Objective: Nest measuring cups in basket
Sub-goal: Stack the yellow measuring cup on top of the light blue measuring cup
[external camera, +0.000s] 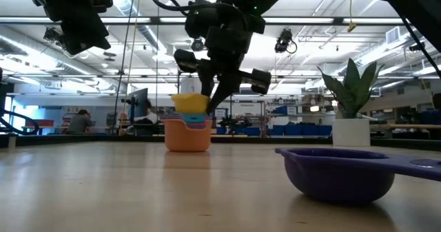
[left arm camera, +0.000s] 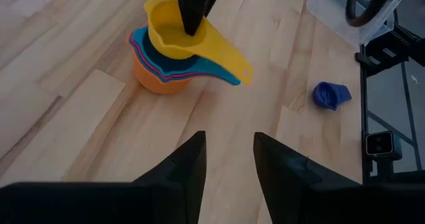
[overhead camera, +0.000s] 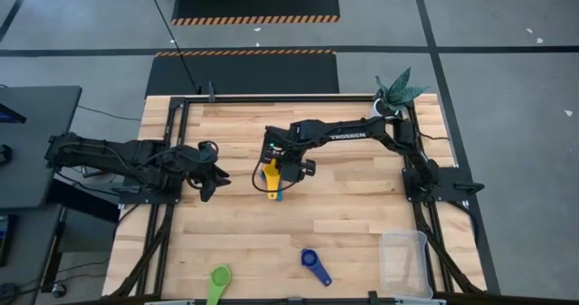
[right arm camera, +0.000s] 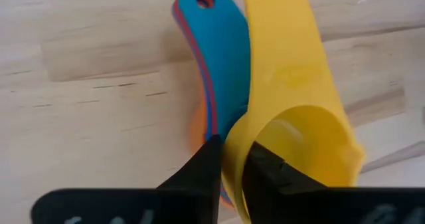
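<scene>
Mid-tabletop [overhead camera: 344,214], right gripper [right arm camera: 231,159] jaws pinch the yellow cup's [left arm camera: 174,32] rim atop the stack [external camera: 187,130]; release next. Left gripper [left arm camera: 229,154] jaws apart.

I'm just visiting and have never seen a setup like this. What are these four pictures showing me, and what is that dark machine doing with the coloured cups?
It is a robot with two dark arms at a wooden table, each ending in a two-finger gripper. One picture looks straight down from above, one looks level across the tabletop, and the other two come from cameras on the arms' wrists.

The right gripper is at a stack of nested cups, its fingers pinching the wall of the yellow cup on top. The left gripper waits open nearby, holding nothing.

Loose on the table lie a green cup and a blue cup. A clear basket sits empty in the near right corner, and a potted plant stands in the far right corner.
</scene>
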Robot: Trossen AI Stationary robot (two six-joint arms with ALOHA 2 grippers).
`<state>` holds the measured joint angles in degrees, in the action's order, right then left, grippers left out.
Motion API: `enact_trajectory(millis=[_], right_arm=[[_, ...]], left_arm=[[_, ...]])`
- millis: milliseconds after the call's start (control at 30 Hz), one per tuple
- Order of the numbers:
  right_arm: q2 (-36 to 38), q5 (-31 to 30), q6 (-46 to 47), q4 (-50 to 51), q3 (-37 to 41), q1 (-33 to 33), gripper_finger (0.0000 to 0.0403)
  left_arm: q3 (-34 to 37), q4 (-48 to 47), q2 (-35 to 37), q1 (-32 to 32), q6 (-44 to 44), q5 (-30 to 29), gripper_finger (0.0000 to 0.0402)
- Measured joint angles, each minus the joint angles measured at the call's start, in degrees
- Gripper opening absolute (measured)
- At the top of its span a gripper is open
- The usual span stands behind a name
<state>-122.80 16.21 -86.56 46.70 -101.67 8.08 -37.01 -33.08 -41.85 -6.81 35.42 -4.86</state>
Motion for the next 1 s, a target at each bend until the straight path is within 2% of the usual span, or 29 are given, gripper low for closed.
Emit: enact_trajectory(millis=[433, 600, 767, 833, 1000], right_arm=[[0.02, 0.00, -0.16, -3.53, 0.00, -0.20, 0.0067], [0.02, 0.01, -1.49, -3.39, 0.00, -0.54, 0.0034], [0.02, 0.38, 1.81, -4.16, 0.00, -0.59, 0.0010], [0.02, 0.39, 2.40, -4.33, 0.00, -0.55, 0.0018], [0.04, 0.59, 4.06, -4.35, 0.00, -0.57, 0.0072]], left_arm=[[0.00, -0.02, 0.00, 0.00, -0.07, 0.00, 0.0133], [0.00, -0.04, 0.00, 0.00, -0.09, 0.00, 0.0133], [0.00, -0.04, -0.02, 0.00, -0.09, 0.00, 0.0133], [0.00, -0.04, 0.00, 0.00, -0.09, 0.00, 0.0133], [0.00, -0.04, 0.00, 0.00, -0.09, 0.00, 0.0133]])
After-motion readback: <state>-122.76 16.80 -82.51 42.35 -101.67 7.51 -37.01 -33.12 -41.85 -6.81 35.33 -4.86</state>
